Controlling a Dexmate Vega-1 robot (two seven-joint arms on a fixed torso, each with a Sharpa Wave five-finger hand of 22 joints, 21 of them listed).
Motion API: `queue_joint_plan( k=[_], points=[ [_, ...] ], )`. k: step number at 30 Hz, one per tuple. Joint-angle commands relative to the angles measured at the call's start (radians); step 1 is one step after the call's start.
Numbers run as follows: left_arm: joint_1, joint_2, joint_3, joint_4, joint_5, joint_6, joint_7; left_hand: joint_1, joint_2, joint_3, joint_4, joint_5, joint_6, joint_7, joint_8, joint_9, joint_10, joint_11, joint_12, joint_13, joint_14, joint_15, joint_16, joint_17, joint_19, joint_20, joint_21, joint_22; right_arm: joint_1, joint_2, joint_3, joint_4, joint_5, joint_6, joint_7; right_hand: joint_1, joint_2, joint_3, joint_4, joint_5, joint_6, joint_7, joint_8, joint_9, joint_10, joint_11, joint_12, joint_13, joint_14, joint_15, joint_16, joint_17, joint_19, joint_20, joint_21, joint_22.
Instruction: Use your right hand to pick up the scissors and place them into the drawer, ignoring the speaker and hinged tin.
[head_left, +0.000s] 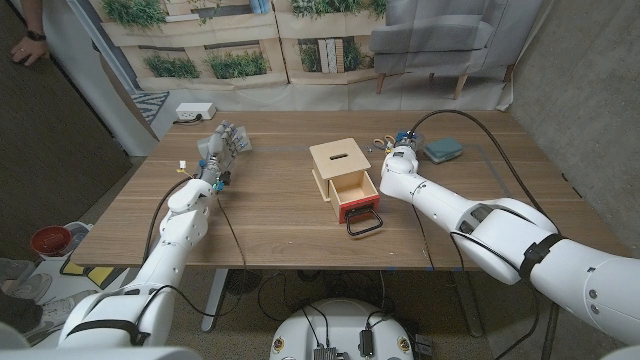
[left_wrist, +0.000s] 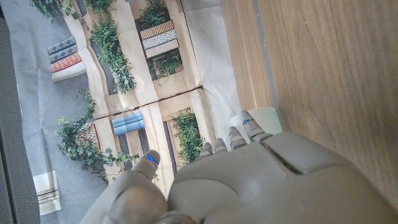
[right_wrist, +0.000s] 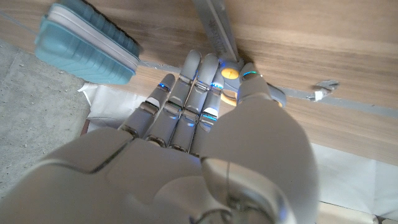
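Note:
The scissors (head_left: 383, 143) lie on the table just right of the wooden drawer box (head_left: 338, 160), with orange handles (right_wrist: 230, 73) and a grey blade (right_wrist: 214, 25). My right hand (head_left: 401, 152) is down over the handles; its fingers (right_wrist: 186, 93) reach along them and the thumb sits on the other side of the orange loop. Whether it grips them is unclear. The drawer (head_left: 357, 195) stands pulled out towards me, with a red front and a black handle (head_left: 364, 222). My left hand (head_left: 222, 150) is raised at the left with its fingers apart and holds nothing.
A teal hinged tin (head_left: 441, 150) lies right of my right hand, also seen in the wrist view (right_wrist: 87, 43). A small white device (head_left: 195, 112) sits at the back left. A person's hand (head_left: 30, 45) shows at the far left. Bits of tape (right_wrist: 323, 87) mark the table.

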Motion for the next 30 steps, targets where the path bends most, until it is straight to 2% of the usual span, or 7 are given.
queue_joint_plan(
  k=[1, 14, 20, 30],
  points=[
    [-0.017, 0.008, -0.001, 0.030, -0.004, -0.017, -0.020, 0.006, 0.051, -0.004, 0.001, 0.004, -0.039, 0.004, 0.001, 0.006, -0.082, 0.002, 0.003, 0.004, -0.099, 0.004, 0.004, 0.003, -0.104, 0.004, -0.005, 0.006, -0.040, -0.015, 0.040, -0.059, 0.003, 0.026, -0.081, 0.088, 0.081, 0.024, -0.019, -0.005, 0.128, -0.058, 0.034, 0.021, 0.027, -0.012, 0.009, 0.007, 0.009, -0.092, -0.006, 0.005, 0.007, -0.028, 0.006, 0.005],
    [-0.031, 0.023, -0.009, 0.054, -0.015, -0.021, -0.044, 0.007, 0.052, -0.004, 0.001, 0.004, -0.038, 0.001, 0.002, 0.006, -0.082, 0.003, 0.003, 0.004, -0.099, 0.002, 0.004, 0.003, -0.103, 0.004, -0.008, 0.006, -0.080, -0.036, 0.069, -0.129, 0.003, 0.042, -0.133, 0.090, 0.080, 0.026, -0.013, -0.006, 0.129, -0.049, 0.034, 0.032, 0.030, 0.001, 0.013, 0.005, 0.020, -0.089, -0.014, 0.014, 0.011, -0.026, 0.005, 0.004],
    [-0.044, 0.034, -0.016, 0.074, -0.024, -0.022, -0.065, 0.007, 0.052, -0.005, 0.001, 0.004, -0.039, 0.001, 0.001, 0.006, -0.081, 0.002, 0.004, 0.004, -0.098, 0.003, 0.005, 0.003, -0.102, 0.004, -0.009, 0.006, -0.119, -0.047, 0.115, -0.193, 0.029, 0.057, -0.171, 0.090, 0.081, 0.028, -0.011, -0.005, 0.129, -0.048, 0.035, 0.035, 0.038, 0.007, 0.015, 0.001, 0.027, -0.088, -0.019, 0.016, 0.016, -0.024, 0.006, 0.004],
    [-0.068, 0.054, -0.027, 0.117, -0.038, -0.029, -0.102, 0.007, 0.052, -0.005, 0.001, 0.004, -0.040, 0.003, 0.001, 0.006, -0.081, 0.001, 0.004, 0.004, -0.098, 0.004, 0.005, 0.003, -0.102, 0.004, -0.010, 0.006, -0.162, -0.067, 0.141, -0.282, 0.037, 0.049, -0.202, 0.088, 0.078, 0.030, -0.008, -0.006, 0.131, -0.038, 0.035, 0.041, 0.041, 0.008, 0.019, 0.002, 0.038, -0.087, -0.025, 0.018, 0.019, -0.022, 0.006, 0.004]
  ],
)
